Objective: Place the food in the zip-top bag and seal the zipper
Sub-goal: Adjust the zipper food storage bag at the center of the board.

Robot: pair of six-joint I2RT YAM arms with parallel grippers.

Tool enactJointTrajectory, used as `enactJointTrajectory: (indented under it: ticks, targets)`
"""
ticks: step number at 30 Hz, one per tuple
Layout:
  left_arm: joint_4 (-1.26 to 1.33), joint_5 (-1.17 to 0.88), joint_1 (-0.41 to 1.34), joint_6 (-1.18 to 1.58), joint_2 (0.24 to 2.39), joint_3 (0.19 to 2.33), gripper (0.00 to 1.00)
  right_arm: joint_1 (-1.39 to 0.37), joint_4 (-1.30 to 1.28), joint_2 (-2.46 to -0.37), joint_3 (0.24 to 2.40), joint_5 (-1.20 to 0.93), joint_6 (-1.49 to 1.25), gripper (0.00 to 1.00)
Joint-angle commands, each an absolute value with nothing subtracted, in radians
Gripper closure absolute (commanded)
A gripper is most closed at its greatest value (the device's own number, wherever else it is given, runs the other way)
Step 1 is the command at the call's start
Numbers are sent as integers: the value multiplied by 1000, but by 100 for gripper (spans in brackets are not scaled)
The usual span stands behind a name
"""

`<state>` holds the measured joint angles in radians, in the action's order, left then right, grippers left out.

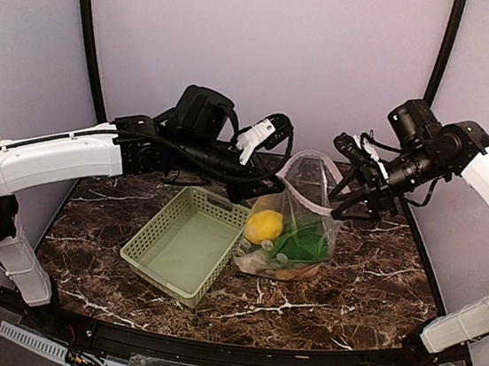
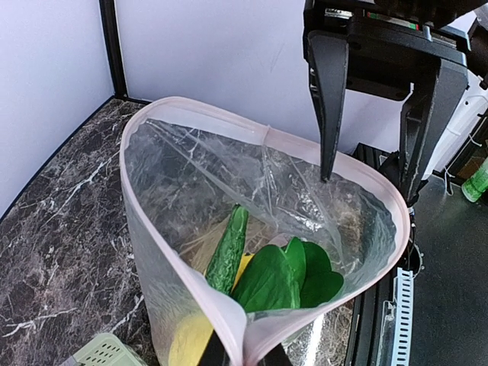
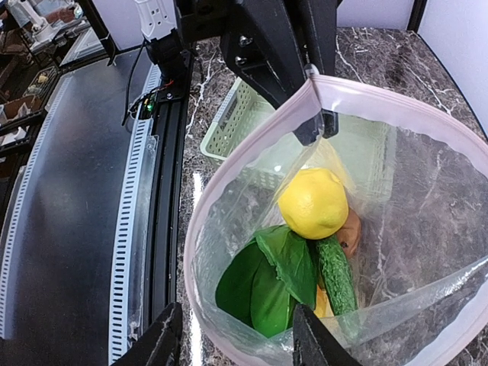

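Note:
The clear zip-top bag (image 1: 305, 210) stands in the middle of the table, its mouth held wide open. Its pinkish-white zipper (image 2: 177, 108) rings the mouth. Inside lie the food: a yellow lemon (image 3: 313, 202), green bok choy leaves (image 3: 273, 276), a dark green cucumber (image 3: 336, 276) and a brown potato (image 3: 351, 233). My left gripper (image 2: 244, 354) is shut on the bag's rim at its left corner (image 1: 273, 184). My right gripper (image 3: 236, 343) is open and straddles the opposite rim (image 1: 349, 205), one finger outside the bag.
A pale green lattice basket (image 1: 143, 246) with nothing in it sits just left of the bag, touching it. The table's black front rail (image 3: 164, 191) runs along its front edge, well away from the right gripper. Walls close in the back and sides.

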<state>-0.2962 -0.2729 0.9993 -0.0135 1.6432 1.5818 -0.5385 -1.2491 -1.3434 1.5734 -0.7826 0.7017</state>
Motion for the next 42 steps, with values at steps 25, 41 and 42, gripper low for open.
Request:
enactJointTrajectory:
  ticks: [25,41,42]
  targets:
    - [-301,-258,998,-64,1627,1612,99,-522,-1246,-1243,1579,-473,737,62]
    - [-288,-270,997,-139,1616,1562,99,-216,-1135,-1241,1412,-654,895,36]
    - [-289,-271,997,-140,1616,1561,99,-216,-1129,-1249,1411,-671,894,36]
